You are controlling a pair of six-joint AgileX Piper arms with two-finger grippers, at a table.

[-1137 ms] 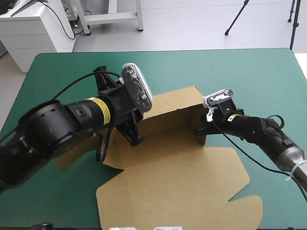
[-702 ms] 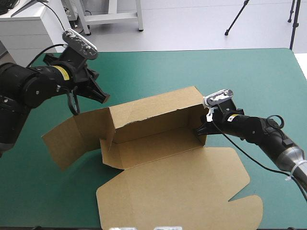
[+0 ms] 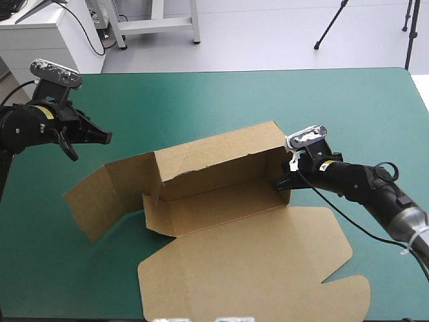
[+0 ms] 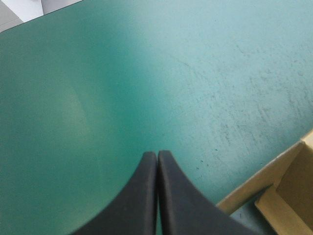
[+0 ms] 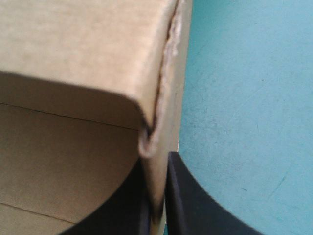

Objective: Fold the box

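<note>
You have the table (image 3: 221, 94) under its teal-green cover, and the box (image 3: 221, 201) sits on it about the middle, a little toward the near edge. The box is half up. Its back wall stands and its right end wall stands. The lid lies flat on the box's near side, and the left end panel splays outward instead of standing.

At the box's right end, your right gripper (image 5: 157, 196) is clamped on the end wall. One black finger is inside the box and one outside, with the board pinched between them.

Your left gripper (image 4: 157, 164) hangs off the box's left rear, well apart from it, over bare cover. Its fingers are pressed together into a single point with nothing between them. From that wrist you see only a corner of the box, off to one side of the fingers.
</note>
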